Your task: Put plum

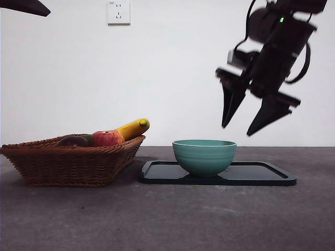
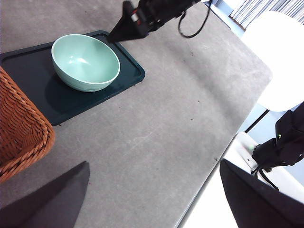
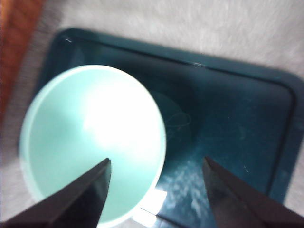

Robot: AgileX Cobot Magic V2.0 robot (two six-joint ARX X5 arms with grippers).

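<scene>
Grey table (image 1: pixel 167 219): right gripper (image 1: pixel 251 117) hangs spread and empty above the still-empty round mint-green ceramic bowl (image 1: pixel 204 156), no plum delivered

Even, soft light in front; right gripper (image 1: pixel 241 128) slightly motion-blurred. Right wrist view smeared, glare blowing out the bowl (image 3: pixel 92 142). Left wrist view overexposed beyond the tabletop (image 2: pixel 180 118).

Right gripper (image 1: pixel 239 128) hangs high, jaws apart; left gripper (image 2: pixel 152 199) likewise spread.
</scene>
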